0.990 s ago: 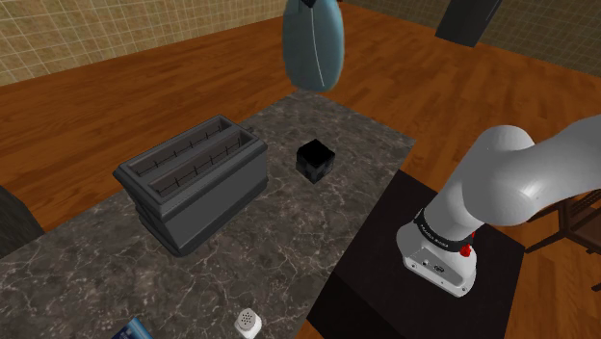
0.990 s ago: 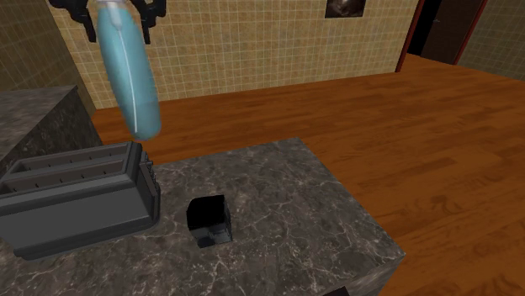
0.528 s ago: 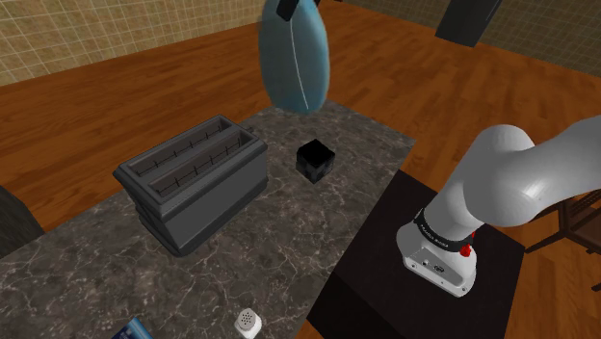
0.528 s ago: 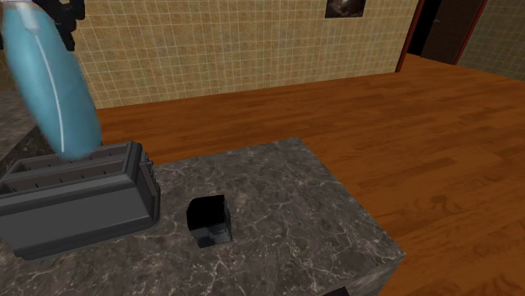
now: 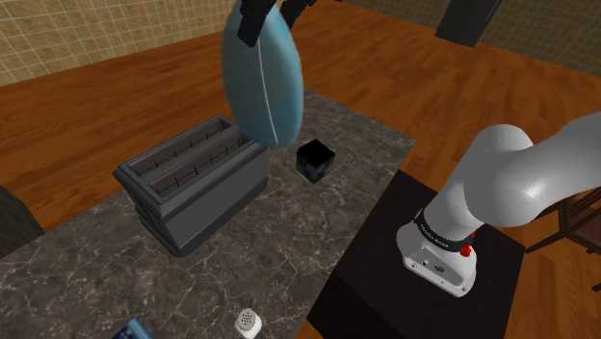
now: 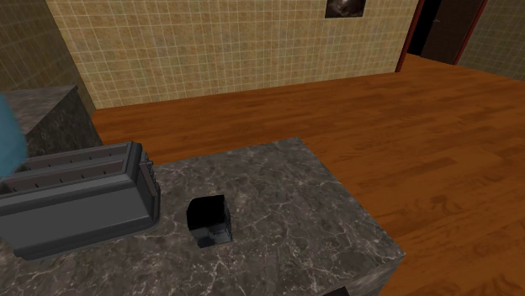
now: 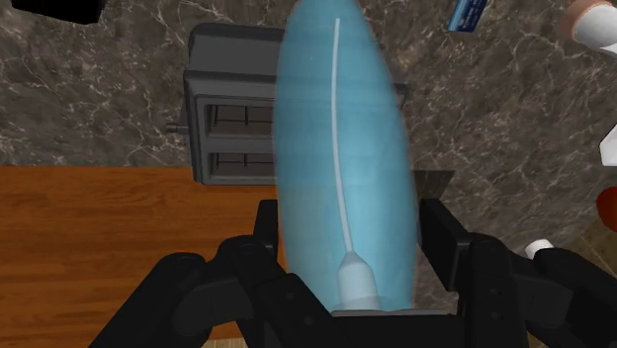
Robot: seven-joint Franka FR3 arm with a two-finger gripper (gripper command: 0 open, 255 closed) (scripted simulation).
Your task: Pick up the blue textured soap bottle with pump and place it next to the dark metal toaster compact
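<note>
Now the claw (image 7: 348, 235), clamped on the blue bottle (image 5: 262, 82), has carried it sideways and lower, so it hangs above the toaster (image 5: 193, 178); setting it down on the table (image 5: 318, 226) beside comes next.

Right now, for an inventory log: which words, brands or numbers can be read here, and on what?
None can be read.
Soap bottle, held in the end effector: plain blue, no label.
Toaster: no lettering.
Dark band on the arm's base: any print is too small to read.
</note>
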